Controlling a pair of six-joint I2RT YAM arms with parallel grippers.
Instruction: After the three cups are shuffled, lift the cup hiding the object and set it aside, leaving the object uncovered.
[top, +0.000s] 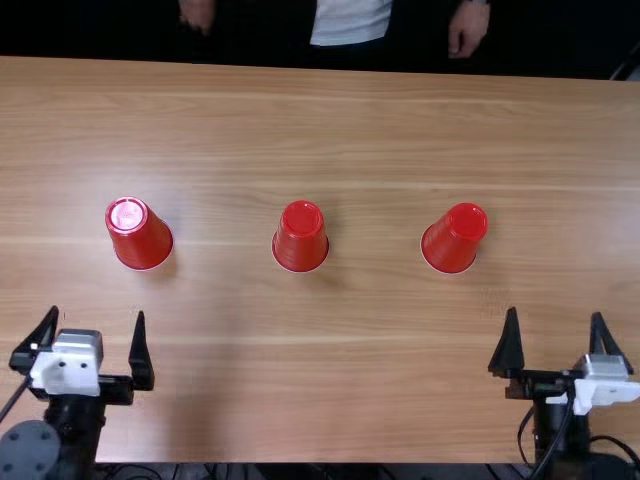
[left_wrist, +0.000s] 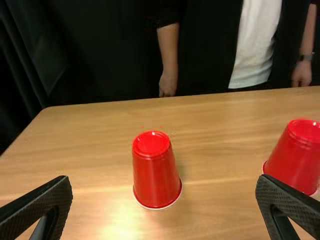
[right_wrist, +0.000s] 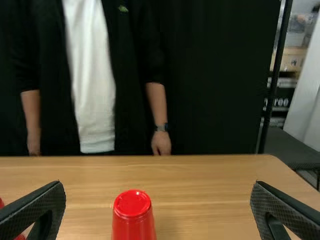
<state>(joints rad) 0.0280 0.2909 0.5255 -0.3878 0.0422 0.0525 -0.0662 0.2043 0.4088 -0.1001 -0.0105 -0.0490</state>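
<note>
Cups stand inverted in a row across the bench (top: 320, 120), rims down and axes upright. The left red cup (top: 139, 234) is straight ahead of the left claw (top: 94, 318). The right red cup (top: 455, 238) is ahead of the right claw (top: 554, 316) and a little inward of it. The middle red cup (top: 300, 236) is ahead between the two, seemingly somewhat nearer the left claw. Both claws are spread wide, holding nothing, well short of the row. Which cup covers the object cannot be told. Each outer cup would suit the claw on its own side.
</note>
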